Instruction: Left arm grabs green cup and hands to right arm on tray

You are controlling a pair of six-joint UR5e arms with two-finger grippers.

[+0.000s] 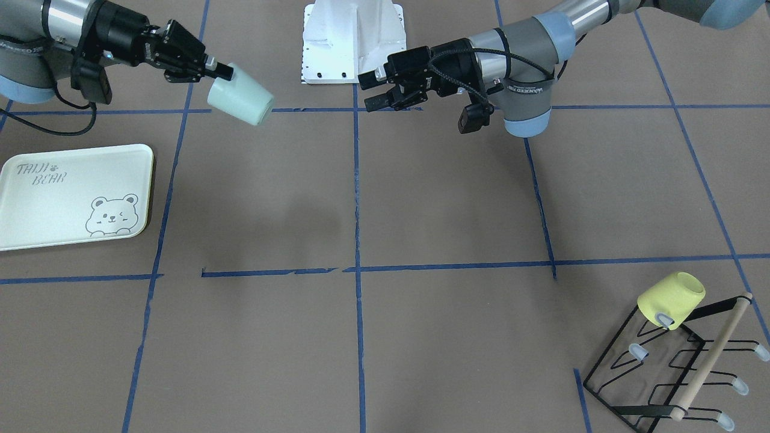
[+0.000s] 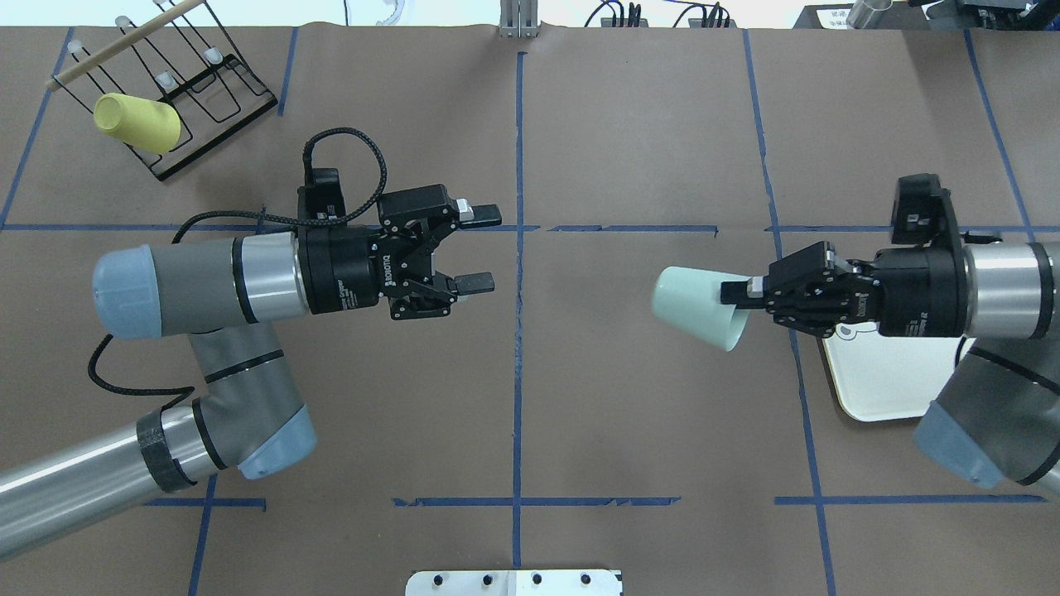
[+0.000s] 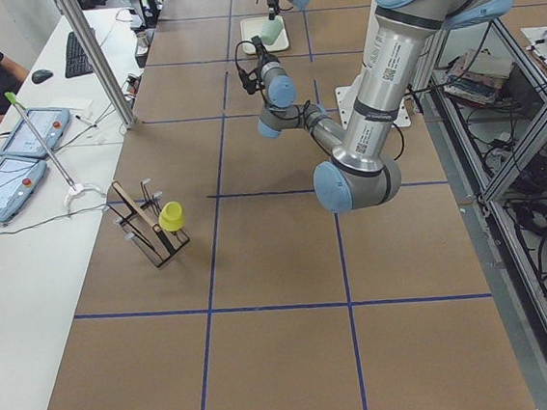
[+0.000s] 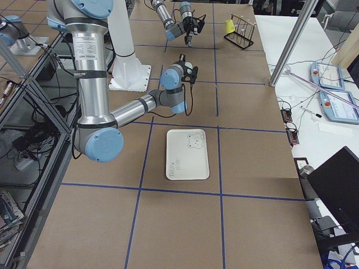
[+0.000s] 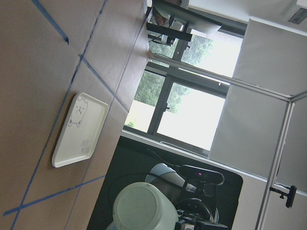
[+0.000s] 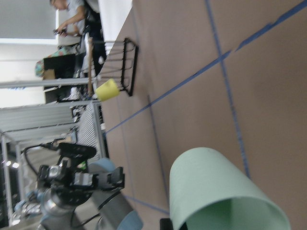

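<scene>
My right gripper (image 2: 734,292) is shut on the rim of the pale mint-green cup (image 2: 692,305) and holds it sideways in the air, base pointing toward the table's middle. In the front-facing view the cup (image 1: 241,95) hangs from that gripper (image 1: 225,71) beyond the tray (image 1: 72,195). The cup fills the bottom of the right wrist view (image 6: 216,191) and shows in the left wrist view (image 5: 144,208). My left gripper (image 2: 485,248) is open and empty, apart from the cup, facing it across the centre line; it also shows in the front-facing view (image 1: 369,91). The tray (image 2: 886,377) lies partly under my right arm.
A yellow cup (image 2: 137,122) hangs on a black wire rack (image 2: 199,79) at the far left corner; both also show in the front-facing view, cup (image 1: 671,299) and rack (image 1: 668,367). The white robot base plate (image 1: 352,42) sits at the near table edge.
</scene>
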